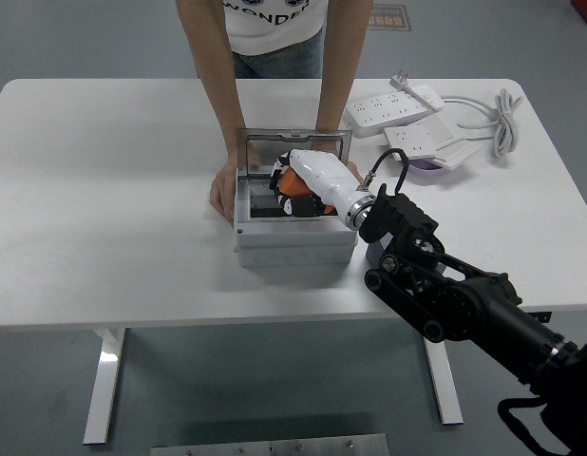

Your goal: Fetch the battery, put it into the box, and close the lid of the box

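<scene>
A grey box (pixel 293 242) stands mid-table with its clear lid (pixel 295 144) raised at the back. My right hand (pixel 308 179), white with black fingertips, reaches into the box and is shut on an orange and black battery (pixel 292 185), held just inside the box's opening. A person at the far side steadies the box, with one hand (pixel 221 190) on its left side and the other hand behind its right side, mostly hidden. My left arm is out of view.
White power strips (pixel 398 106) with a coiled cable (pixel 483 114) lie at the back right, beside a purple dish (pixel 428 165). My black right forearm (pixel 445 294) crosses the table's near edge at the right.
</scene>
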